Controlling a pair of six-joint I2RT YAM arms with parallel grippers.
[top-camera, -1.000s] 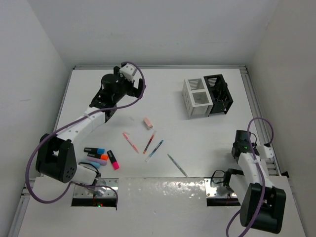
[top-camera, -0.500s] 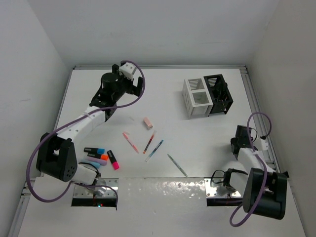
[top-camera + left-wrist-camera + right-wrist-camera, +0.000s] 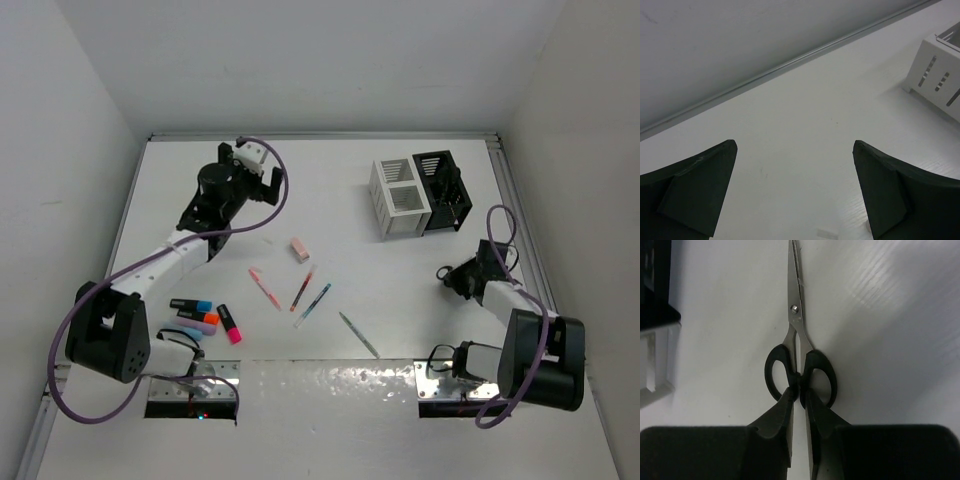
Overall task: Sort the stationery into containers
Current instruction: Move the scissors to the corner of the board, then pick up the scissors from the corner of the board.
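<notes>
Now the right fingers (image 3: pixel 777 415) are pinched almost together on the black-handled scissors (image 3: pixel 797 340), gripping the narrow bridge where the two handle loops meet. The closed blades point back under the wrist over the white table (image 3: pixel 350 170). Whether the scissors rest on the table or sit just clear of it I cannot tell. The grip is at the right side of the table, nearer than the black organiser (image 3: pixel 442 190), which stands just to the right of the white organiser (image 3: pixel 400 200). The left fingers (image 3: pixel 695 190) are spread wide and hold nothing, hanging over bare table at the far left — the white organiser's slatted corner shows at the right edge of that wrist view. Between the arms lie the loose items: a pink eraser (image 3: pixel 298 249), then nearer a pink pen (image 3: pixel 264 288), a red pen (image 3: pixel 303 288), a blue pen (image 3: pixel 313 304) and, nearest, a grey pen (image 3: pixel 357 334). A cluster of highlighters (image 3: pixel 205 318) lies at the near left.
</notes>
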